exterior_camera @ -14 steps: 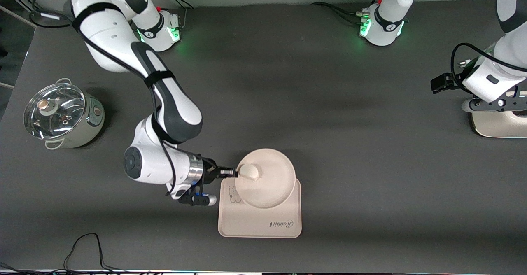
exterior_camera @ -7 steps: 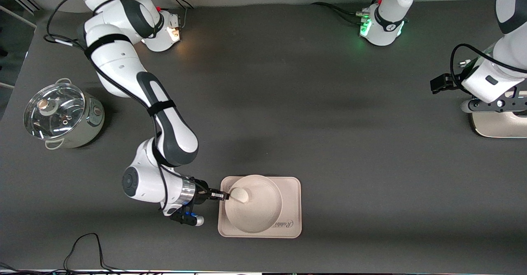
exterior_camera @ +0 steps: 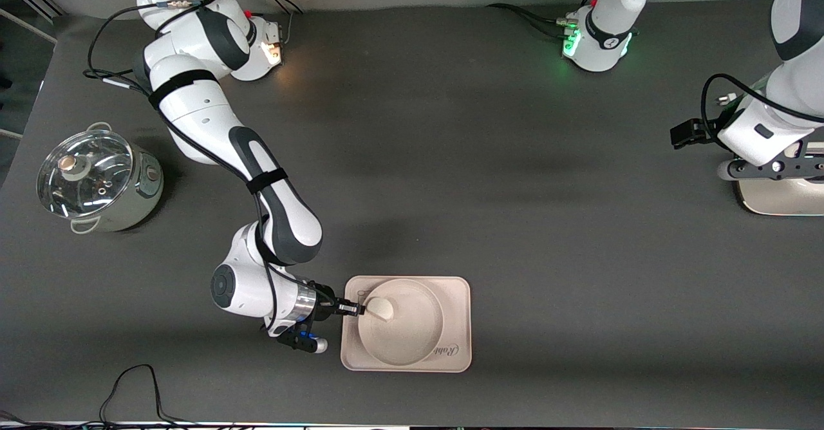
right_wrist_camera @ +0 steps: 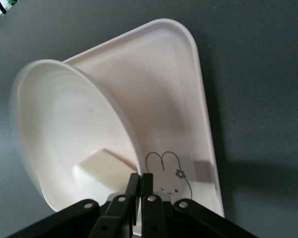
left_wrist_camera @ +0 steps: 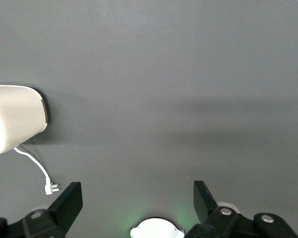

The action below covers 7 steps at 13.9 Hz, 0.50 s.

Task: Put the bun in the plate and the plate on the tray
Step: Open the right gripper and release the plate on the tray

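Note:
The round cream plate is held tilted just above the rectangular tray, inside its edges. The white bun lies in the plate, close to the rim toward the right arm's end. My right gripper is shut on that rim. The right wrist view shows its fingers pinched on the plate edge, with the bun beside them and the tray with its drawing underneath. My left gripper waits open over the table's left-arm end, with nothing between its fingers.
A cream pot with a glass lid stands at the right arm's end. A cream appliance with a white cable sits below the left gripper. A black cable loops near the front edge.
The right gripper has drawn the plate with the bun nearer to the front camera, from overhanging the tray's farther edge to fully over it. The left arm has barely moved.

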Tool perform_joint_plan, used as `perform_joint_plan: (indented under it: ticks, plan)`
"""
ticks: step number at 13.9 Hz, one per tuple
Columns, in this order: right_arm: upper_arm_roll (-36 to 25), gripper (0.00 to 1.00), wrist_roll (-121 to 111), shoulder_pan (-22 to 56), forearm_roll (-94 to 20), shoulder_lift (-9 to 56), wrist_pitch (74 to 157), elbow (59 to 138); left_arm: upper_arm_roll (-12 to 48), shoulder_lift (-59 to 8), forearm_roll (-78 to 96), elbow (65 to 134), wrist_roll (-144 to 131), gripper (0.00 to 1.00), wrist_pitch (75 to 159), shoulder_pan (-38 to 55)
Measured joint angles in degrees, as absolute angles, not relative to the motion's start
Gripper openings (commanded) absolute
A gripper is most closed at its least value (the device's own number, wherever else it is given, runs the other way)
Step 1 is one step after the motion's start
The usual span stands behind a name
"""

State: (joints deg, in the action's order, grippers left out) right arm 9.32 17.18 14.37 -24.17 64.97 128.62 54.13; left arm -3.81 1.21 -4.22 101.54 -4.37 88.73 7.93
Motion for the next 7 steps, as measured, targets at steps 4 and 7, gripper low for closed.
perform_joint_plan:
  ticks: [4,7]
  plan:
    - [9.39,0.73,17.17,14.38,-24.13,64.95,128.56,53.85,-3.81,1.21,-4.22,101.55,-4.37,1.0,88.73,7.93]
    - [9.39,1.0,17.16,14.39,-18.92,64.24,126.88,52.39,-3.81,1.2,-4.22,101.55,-4.37,1.0,88.73,7.93]
